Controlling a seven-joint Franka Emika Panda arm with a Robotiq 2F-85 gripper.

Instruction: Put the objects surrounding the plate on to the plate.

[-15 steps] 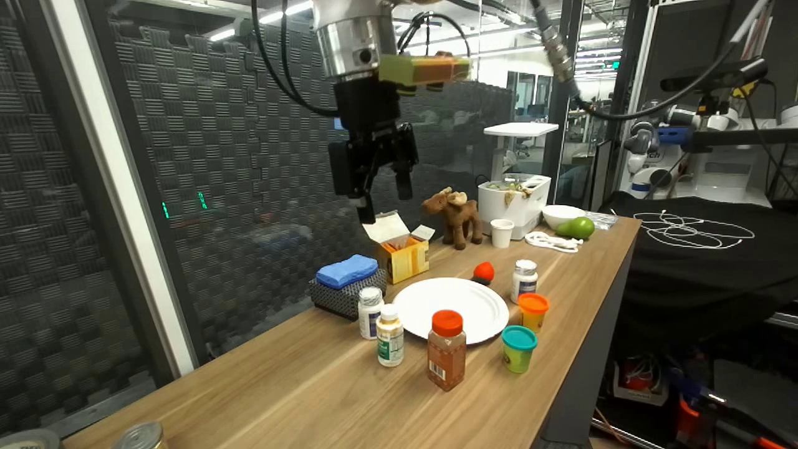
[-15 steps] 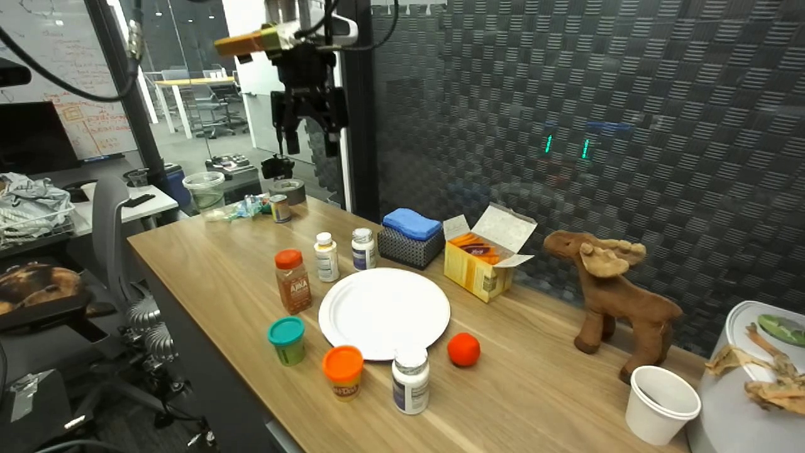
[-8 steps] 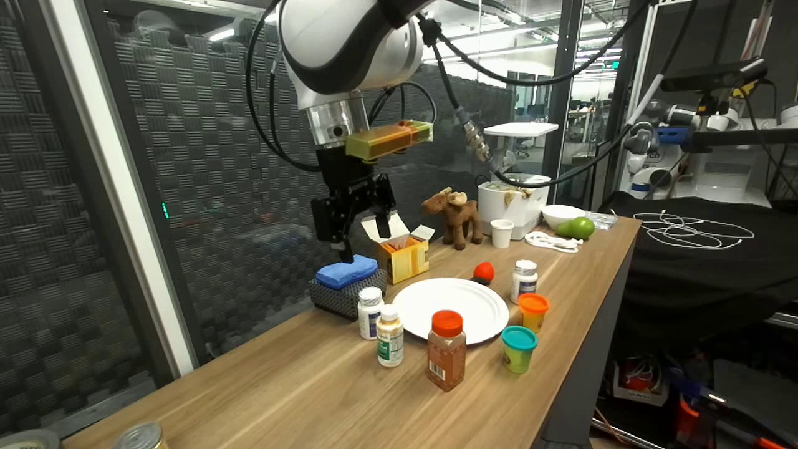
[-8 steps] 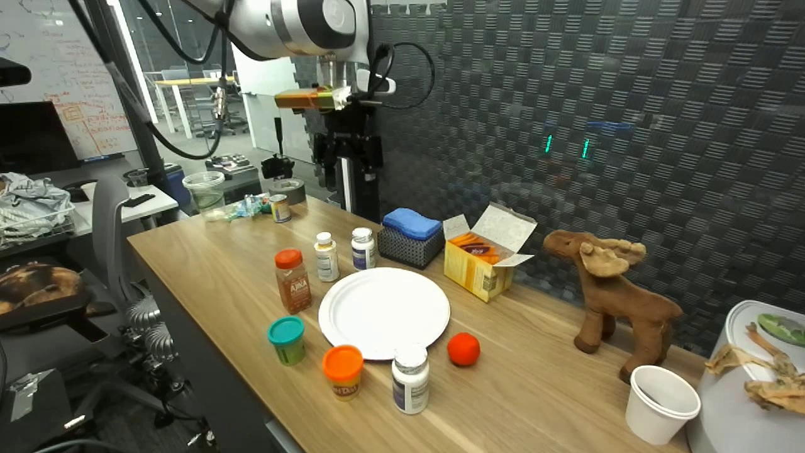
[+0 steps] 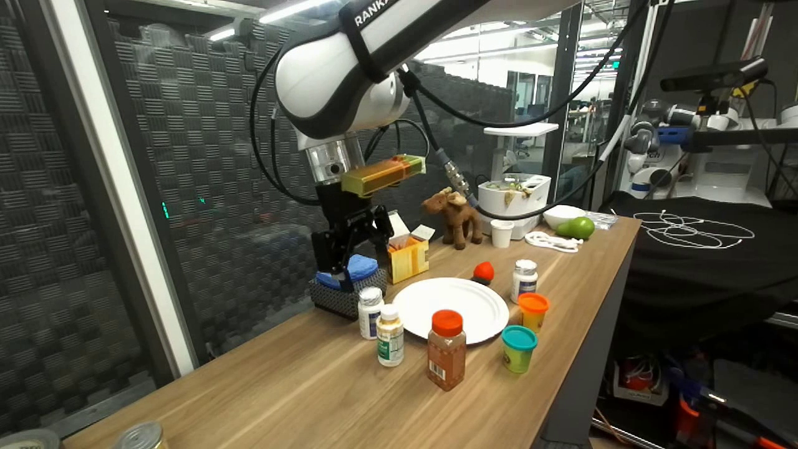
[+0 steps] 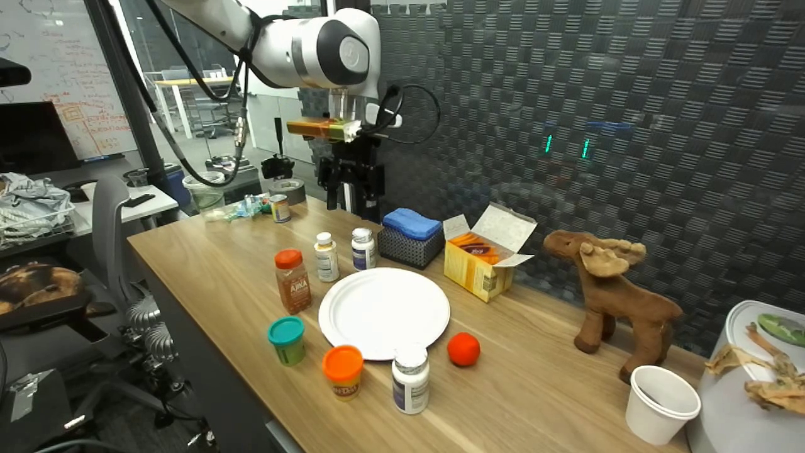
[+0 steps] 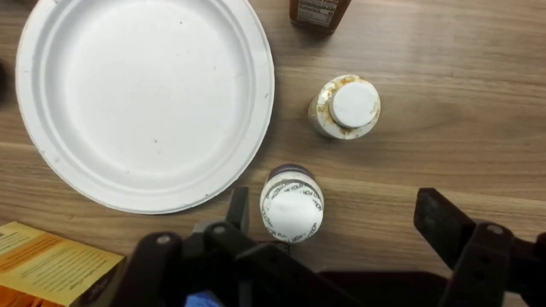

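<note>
A white paper plate (image 5: 455, 305) lies bare on the table, also in the wrist view (image 7: 149, 89). Around it stand a purple-label white bottle (image 5: 369, 315), a green-label white bottle (image 5: 390, 343), a red-capped spice jar (image 5: 446, 358), a teal-lidded tub (image 5: 518, 352), an orange tub (image 5: 532, 315), another white bottle (image 5: 524, 284) and a red ball (image 6: 463, 350). My gripper (image 5: 365, 272) is open and empty above the table near the sponge. In the wrist view the purple-label bottle (image 7: 292, 209) shows between the fingers (image 7: 335, 209), nearer the left one, below and untouched.
A blue sponge (image 6: 412, 223) rests on a dark mesh box (image 6: 412, 248) by the wall. Beside it stand an open yellow box (image 6: 479, 270) and a toy moose (image 6: 619, 302). White cups (image 6: 661, 402) and a white container (image 5: 514, 202) stand farther along.
My gripper has come down towards the table and moved towards the wall side, over the sponge and purple-label bottle. It stays open. The objects on the table have not moved.
</note>
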